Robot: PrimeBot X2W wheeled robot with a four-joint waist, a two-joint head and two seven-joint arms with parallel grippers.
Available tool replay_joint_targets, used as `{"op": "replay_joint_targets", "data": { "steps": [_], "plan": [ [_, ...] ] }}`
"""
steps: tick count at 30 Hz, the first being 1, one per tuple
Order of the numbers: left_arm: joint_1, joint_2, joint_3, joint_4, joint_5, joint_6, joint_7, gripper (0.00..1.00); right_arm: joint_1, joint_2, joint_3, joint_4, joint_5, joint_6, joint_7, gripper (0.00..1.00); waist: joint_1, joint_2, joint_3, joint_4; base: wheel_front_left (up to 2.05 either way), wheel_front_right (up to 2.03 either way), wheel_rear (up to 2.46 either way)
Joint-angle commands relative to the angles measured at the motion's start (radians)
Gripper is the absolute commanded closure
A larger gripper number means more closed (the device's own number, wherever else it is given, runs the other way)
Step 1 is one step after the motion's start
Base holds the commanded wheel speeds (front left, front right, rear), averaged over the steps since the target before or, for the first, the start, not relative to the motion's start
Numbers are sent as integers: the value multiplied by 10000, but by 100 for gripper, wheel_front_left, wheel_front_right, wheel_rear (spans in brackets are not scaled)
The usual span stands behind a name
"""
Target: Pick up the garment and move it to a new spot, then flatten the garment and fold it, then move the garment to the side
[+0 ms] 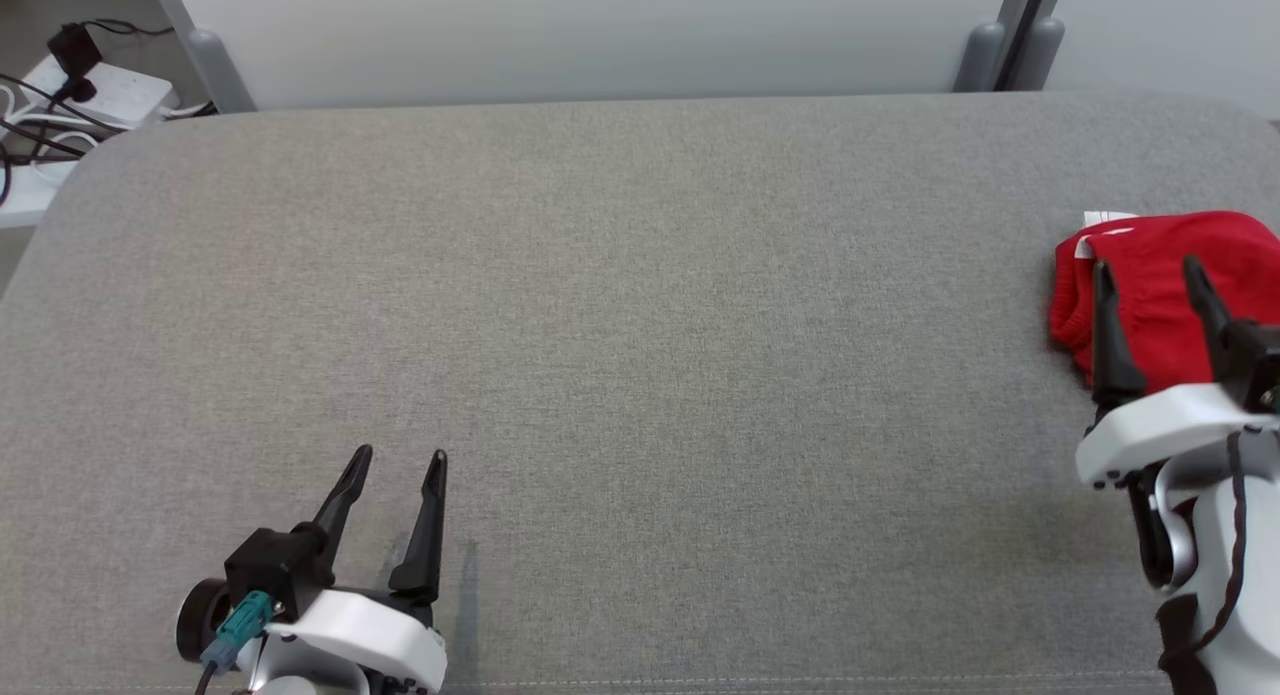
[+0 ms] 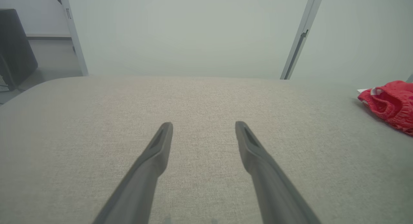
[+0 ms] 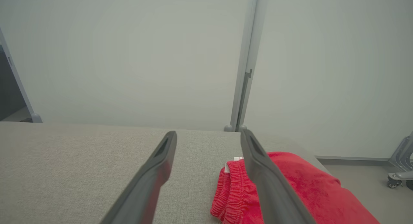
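A crumpled red fabric garment (image 1: 1150, 305) (image 3: 306, 188) (image 2: 390, 103) with an elastic waistband lies at the right edge of the grey cloth-covered tabletop (image 1: 640, 325), partway back. The right gripper (image 1: 1145, 263) (image 3: 209, 133) is poised at the garment's near side, fingers spread wide, gripping nothing. The left gripper (image 1: 400, 453) (image 2: 203, 123) sits near the front-left corner, well apart from the garment, also spread wide and empty.

Left gripper (image 1: 400, 456): long dark tapered fingers (image 1: 345, 497) are meeting a white rounded shell (image 1: 372, 640) (lower left).
Plug (image 1: 242, 620): teal, is sitting by a black block (image 1: 272, 567).
Right gripper (image 1: 1147, 265): a black cable (image 1: 1238, 535) is trailing down its white housing (image 1: 1150, 433).
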Motion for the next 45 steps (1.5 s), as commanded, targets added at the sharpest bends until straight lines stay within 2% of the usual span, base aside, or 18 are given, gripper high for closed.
{"op": "replay_joint_targets", "data": {
  "steps": [1,10,20,27,28,34,38,45],
  "plan": [
    [-22,71,506,-281,252,-46,-59,0,254,105,220,-484,-98,40,-115,0,0,0,-185,93,0,0,0],
    [501,44,1252,-423,599,62,-59,0,1811,579,461,-998,60,40,-116,0,0,0,-830,213,0,0,0],
    [968,37,1770,-662,923,289,-59,0,2910,701,522,-1631,46,40,-116,0,0,0,-1017,252,0,0,0],
    [1051,35,1868,-892,781,239,-59,0,3217,722,718,-1815,-95,40,-116,0,0,0,-1024,264,0,0,0],
    [1186,-33,1551,-600,771,209,0,100,3328,809,512,-1569,-17,0,0,100,0,0,-1026,264,0,0,0],
    [1257,-110,1597,-144,504,187,124,100,3493,909,455,-1183,254,-1,160,100,2,0,-1032,258,0,0,0],
    [1221,-106,1625,-171,22,178,263,100,3498,903,419,-1239,775,0,309,100,22,0,-1055,238,0,0,0],
    [1182,-96,1599,-269,-941,162,455,100,3558,891,446,-1415,1818,3,485,100,1,0,-1037,207,0,0,0]
  ]
}}
